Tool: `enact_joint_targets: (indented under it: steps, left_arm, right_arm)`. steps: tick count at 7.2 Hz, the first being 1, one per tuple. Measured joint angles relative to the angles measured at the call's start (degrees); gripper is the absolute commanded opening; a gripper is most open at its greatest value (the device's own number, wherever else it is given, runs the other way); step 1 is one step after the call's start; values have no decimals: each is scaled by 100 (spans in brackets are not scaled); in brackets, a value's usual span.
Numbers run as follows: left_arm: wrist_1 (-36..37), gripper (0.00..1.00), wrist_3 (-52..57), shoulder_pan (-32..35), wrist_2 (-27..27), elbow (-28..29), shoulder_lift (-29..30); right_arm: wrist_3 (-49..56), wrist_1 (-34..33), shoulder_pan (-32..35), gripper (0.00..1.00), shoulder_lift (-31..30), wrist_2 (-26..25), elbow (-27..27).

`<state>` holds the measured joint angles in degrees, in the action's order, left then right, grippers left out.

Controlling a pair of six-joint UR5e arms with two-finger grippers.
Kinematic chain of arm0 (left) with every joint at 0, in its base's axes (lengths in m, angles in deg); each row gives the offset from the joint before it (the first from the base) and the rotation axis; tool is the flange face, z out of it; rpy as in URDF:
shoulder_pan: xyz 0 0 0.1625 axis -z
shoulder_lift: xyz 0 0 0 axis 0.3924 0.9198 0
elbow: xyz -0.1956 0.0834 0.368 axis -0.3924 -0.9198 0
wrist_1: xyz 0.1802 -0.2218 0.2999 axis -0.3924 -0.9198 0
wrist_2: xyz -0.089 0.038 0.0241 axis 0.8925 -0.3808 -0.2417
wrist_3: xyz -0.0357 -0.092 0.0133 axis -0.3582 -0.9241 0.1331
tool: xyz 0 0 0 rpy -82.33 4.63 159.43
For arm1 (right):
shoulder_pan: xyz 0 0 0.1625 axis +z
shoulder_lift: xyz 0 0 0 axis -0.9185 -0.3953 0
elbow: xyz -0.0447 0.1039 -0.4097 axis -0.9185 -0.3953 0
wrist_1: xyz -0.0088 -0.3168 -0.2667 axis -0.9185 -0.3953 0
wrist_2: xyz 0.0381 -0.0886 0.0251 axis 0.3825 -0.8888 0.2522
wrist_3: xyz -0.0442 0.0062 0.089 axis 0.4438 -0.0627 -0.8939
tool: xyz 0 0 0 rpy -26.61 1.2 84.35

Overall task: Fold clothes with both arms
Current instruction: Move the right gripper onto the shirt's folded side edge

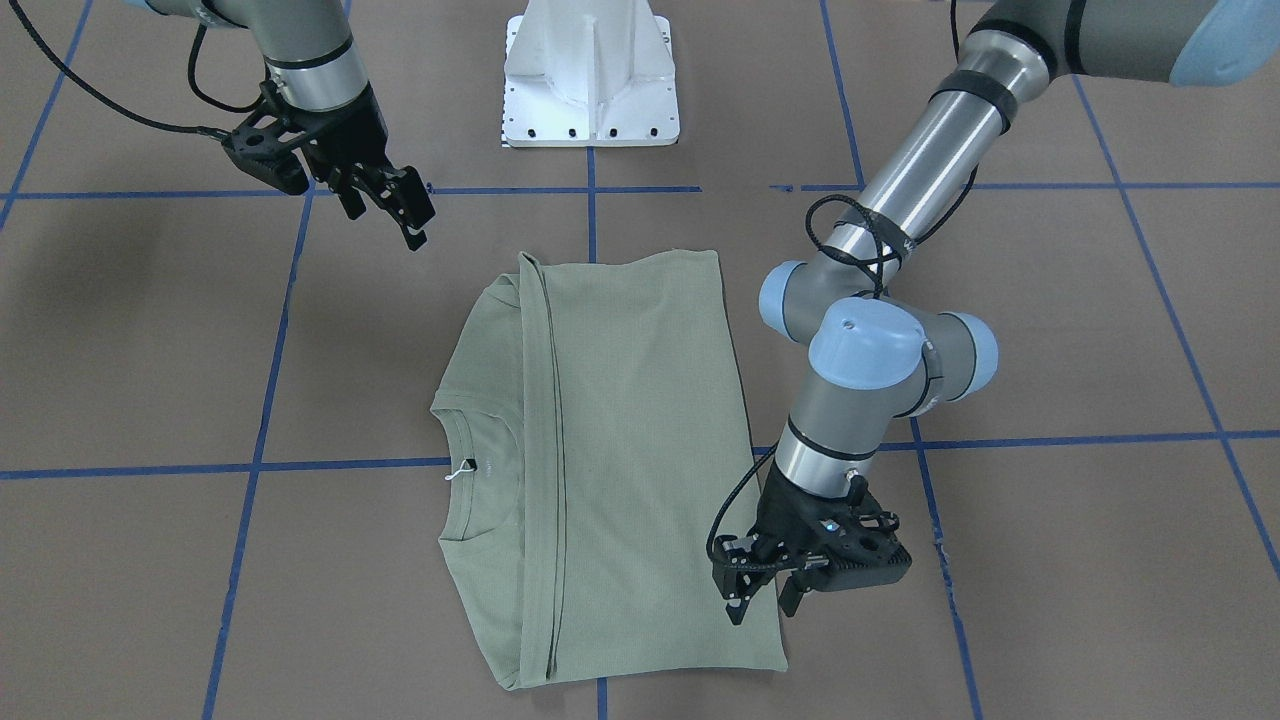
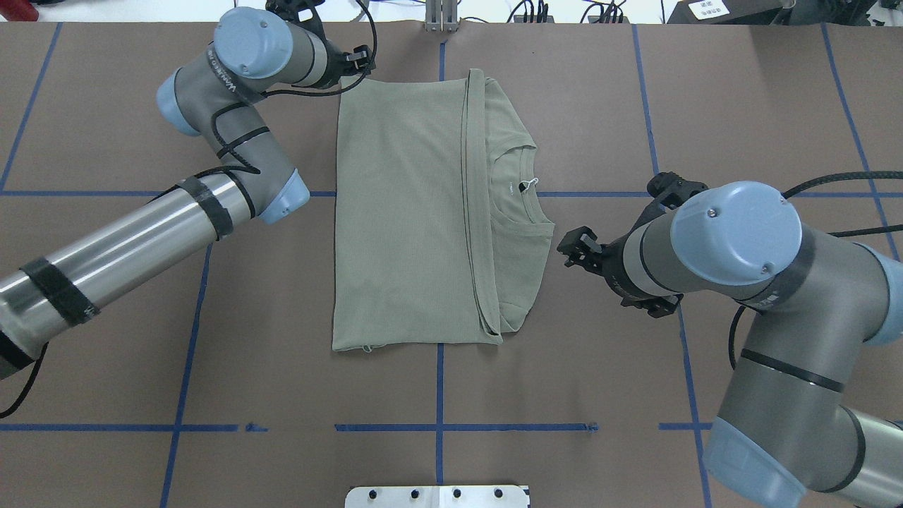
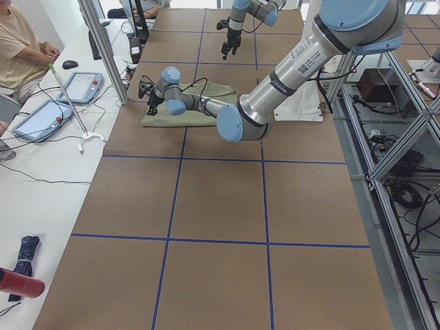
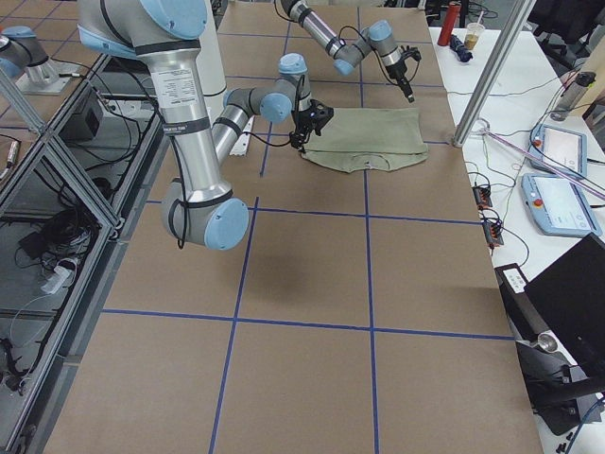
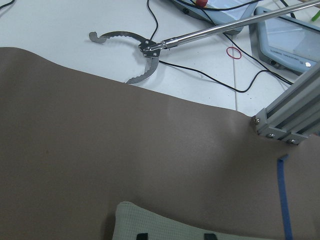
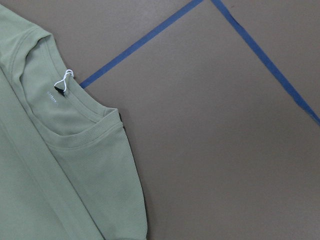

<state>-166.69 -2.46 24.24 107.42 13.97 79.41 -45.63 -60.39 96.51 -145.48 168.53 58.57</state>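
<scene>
Showing the green shirt (image 1: 640,430), part-folded, flat at the centre of the table (image 1: 1050,600) in the front-facing view, its long axis running top to bottom of the frame and the collar (image 1: 478,470) at its left edge. The left gripper (image 1: 762,598) hangs at the shirt's lower right corner, fingers parted and empty; whether the tips touch the cloth is unclear. The right gripper (image 1: 385,212), likewise parted and empty, stands apart off the upper left corner. The left gripper is the nearer.
</scene>
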Motion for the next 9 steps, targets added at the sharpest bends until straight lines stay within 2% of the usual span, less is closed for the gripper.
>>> enact_joint_targets:
  steps: [1, 2, 4, 6, 7, 9]
  left_arm:
    - [34, 77, -3, 10, 307, -650, -433]
    - [64, 77, -6, 23, 479, -1259, -878]
    - [117, 77, -7, 35, 573, -2021, -1475]
    - [219, 77, -9, 33, 585, -2210, -1634]
    - [233, 79, -18, 30, 587, -2227, -1682]
    - [238, 79, -58, 23, 587, -2233, -1794]
  right_arm:
    - [304, -12, -70, 100, 191, 14, -142]
    - [941, -29, -149, 95, 328, 59, -250]
    - [2844, -55, -278, 82, 683, 86, -644]
    - [4606, -72, -352, 63, 1007, 20, -1106]
    - [5265, -75, -413, 58, 1124, -65, -1291]
    - [6021, -76, -641, 58, 1358, -362, -1623]
